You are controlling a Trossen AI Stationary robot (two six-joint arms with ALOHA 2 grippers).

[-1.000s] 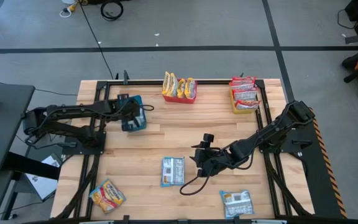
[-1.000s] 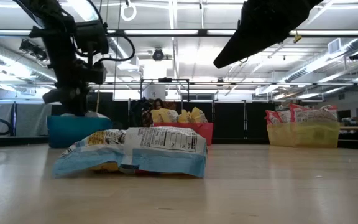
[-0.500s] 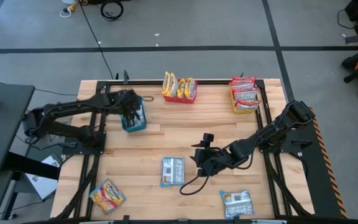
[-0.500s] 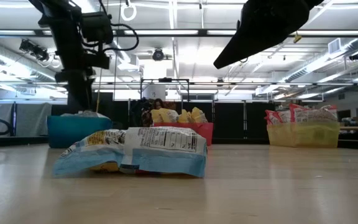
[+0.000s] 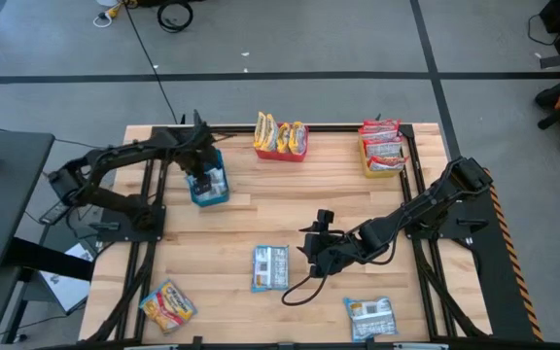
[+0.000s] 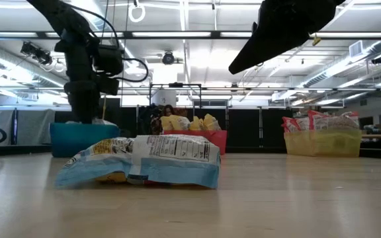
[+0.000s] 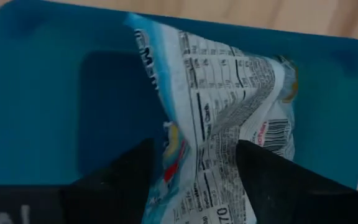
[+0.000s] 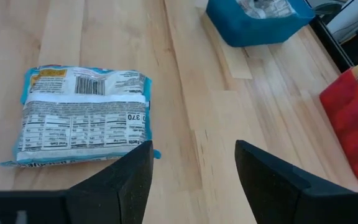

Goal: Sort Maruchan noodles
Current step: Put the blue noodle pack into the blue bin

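Two fingers of my left gripper point(image 7: 194, 171) stand spread either side of a blue-and-white packet point(image 7: 229, 112) that sits crumpled inside the blue bin point(image 5: 208, 185), so I call it released. My right gripper point(image 8: 191, 168) is parted too, holding nothing, low over the table point(image 5: 251, 219) near a second blue packet point(image 5: 270, 266) lying with its back side up. Another blue packet point(image 5: 369, 316) and an orange packet point(image 5: 168, 304) lie near the front edge. Farther back, the red bin point(image 5: 282, 142) holds yellow packets, the yellow bin point(image 5: 383, 152) red ones.
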